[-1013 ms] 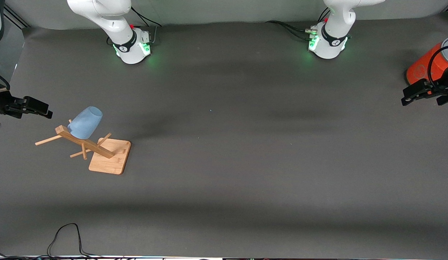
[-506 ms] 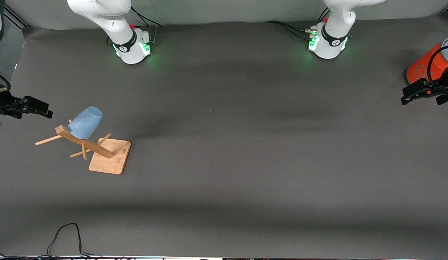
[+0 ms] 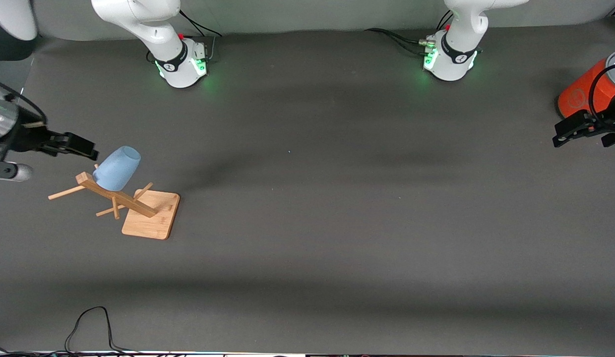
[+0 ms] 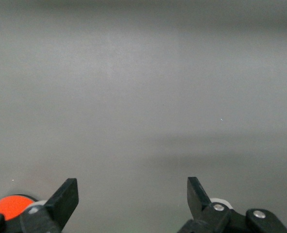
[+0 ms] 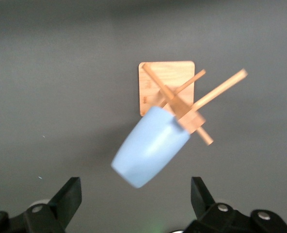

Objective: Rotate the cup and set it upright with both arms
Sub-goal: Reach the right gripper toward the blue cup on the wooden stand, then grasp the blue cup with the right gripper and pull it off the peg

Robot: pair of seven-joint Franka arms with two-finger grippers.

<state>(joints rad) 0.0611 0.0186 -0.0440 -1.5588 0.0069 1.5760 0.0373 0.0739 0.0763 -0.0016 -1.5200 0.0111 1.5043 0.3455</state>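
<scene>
The pale-blue cup (image 3: pixel 117 168) hangs upside down and tilted on a peg of a wooden rack (image 3: pixel 124 203) near the right arm's end of the table. It also shows in the right wrist view (image 5: pixel 151 145), base toward the camera. My right gripper (image 3: pixel 84 148) is open and empty, well above the cup, apart from it; its fingers (image 5: pixel 68 196) stand wide. My left gripper (image 3: pixel 565 135) is open and empty, held over the left arm's end of the table beside the orange cylinder; its fingers (image 4: pixel 66 199) frame bare mat.
The rack stands on a square wooden base (image 3: pixel 153 218) with several pegs sticking out. A large orange cylinder with a grey top (image 3: pixel 585 89) stands at the left arm's end. A black cable (image 3: pixel 89 322) loops on the mat's near edge.
My right gripper has moved toward the cup and is still well above it. The left gripper has barely shifted. The cup and rack have not moved.
</scene>
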